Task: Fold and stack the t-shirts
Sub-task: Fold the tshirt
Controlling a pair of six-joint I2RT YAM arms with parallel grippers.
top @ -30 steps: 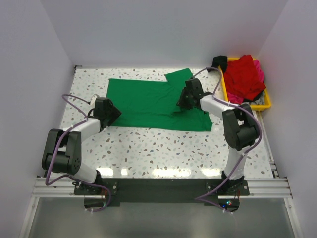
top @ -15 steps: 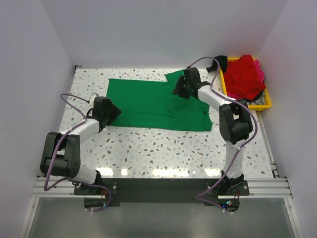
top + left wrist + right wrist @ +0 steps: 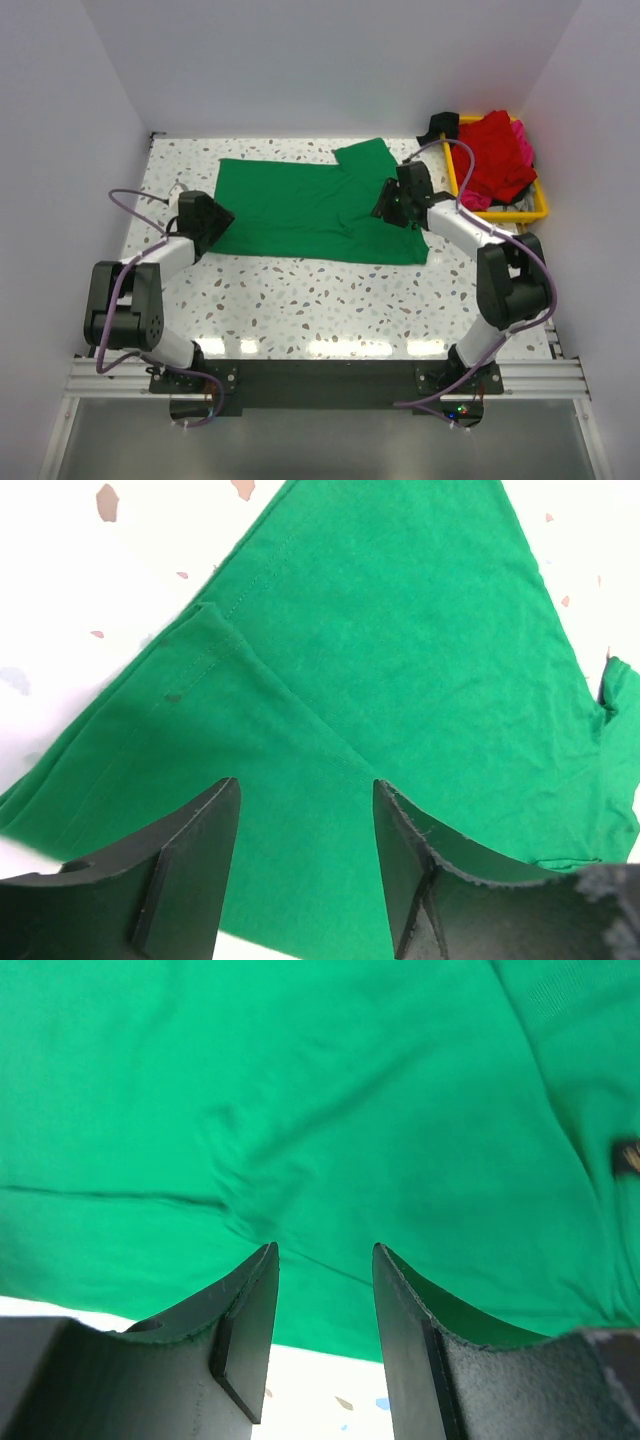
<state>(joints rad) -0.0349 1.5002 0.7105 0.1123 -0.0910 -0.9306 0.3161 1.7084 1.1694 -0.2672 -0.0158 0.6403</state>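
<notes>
Tabletop [image 3: 330,300] of white speckled stone fills the middle of the top view. The green t-shirt [image 3: 290,205] lies spread flat across its upper centre, reaching from left of centre to right of centre, with 1 sleeve poking up toward the top edge of the table. A yellow tray [image 3: 541,210] sits at the upper right corner, apart from the green cloth. It holds a heaped red t-shirt [image 3: 495,150], and a pink t-shirt [image 3: 522,138] shows at the heap's right side.

The 2 arms reach in from the bottom of the frame. The left gripper [image 3: 212,220] is at the green shirt's left edge, low over the cloth. In the left wrist view the left gripper [image 3: 305,800] has its 2 dark fingers [image 3: 195,860] spread well apart. Only flat green fabric and a stitched hem show in the gap, and nothing is pinched.

The right gripper [image 3: 388,205] is over the shirt's right part, below the sleeve. In the right wrist view the right gripper [image 3: 325,1260] also stands parted. Wrinkled green cloth is visible between its fingers [image 3: 250,1320], which hold nothing.
</notes>
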